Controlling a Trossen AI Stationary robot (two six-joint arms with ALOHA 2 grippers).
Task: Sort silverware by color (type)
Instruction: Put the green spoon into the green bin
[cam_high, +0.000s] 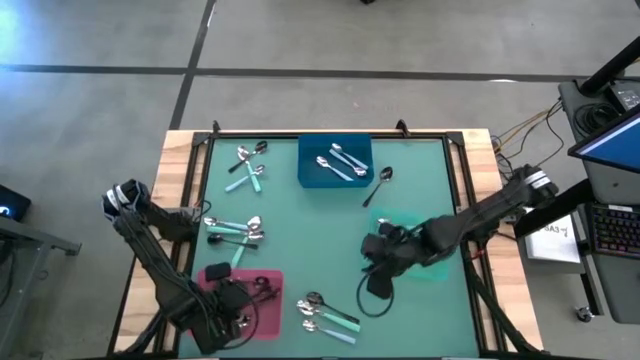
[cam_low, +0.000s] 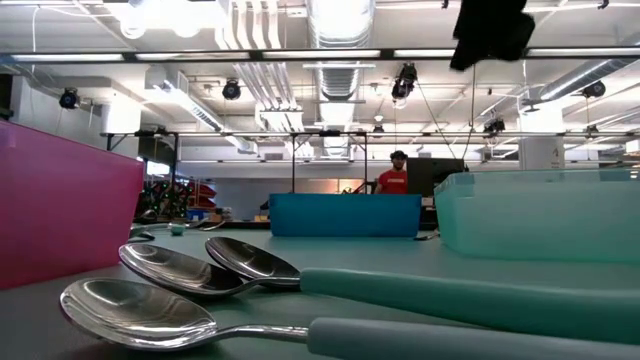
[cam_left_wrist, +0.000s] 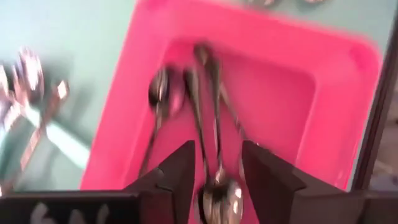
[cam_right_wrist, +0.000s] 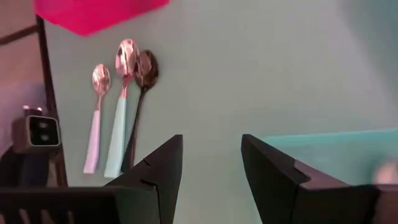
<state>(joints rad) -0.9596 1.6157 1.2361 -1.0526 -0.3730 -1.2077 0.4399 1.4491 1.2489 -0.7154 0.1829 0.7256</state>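
Note:
My left gripper (cam_high: 232, 300) hangs open over the pink tray (cam_high: 262, 282) at the table's near left. In the left wrist view its fingers (cam_left_wrist: 180, 168) stand apart above several dark-handled spoons (cam_left_wrist: 199, 106) lying in the pink tray (cam_left_wrist: 323, 74). One spoon's shiny bowl (cam_left_wrist: 221, 199) shows below, between the fingers, and they do not touch it. My right gripper (cam_high: 378, 270) is open with nothing in it, over the green mat beside the teal tray (cam_high: 412, 222). Its wrist view shows the gripper (cam_right_wrist: 211, 140), the teal tray's edge (cam_right_wrist: 336, 146) and three spoons (cam_right_wrist: 121, 106) on the mat.
A blue tray (cam_high: 335, 163) with silver spoons stands at the far middle, and a dark-handled spoon (cam_high: 380, 183) lies beside it. Spoon groups lie at the far left (cam_high: 248, 165), mid-left (cam_high: 235, 232) and near middle (cam_high: 325, 315). A person in red (cam_low: 392, 178) stands far behind the table.

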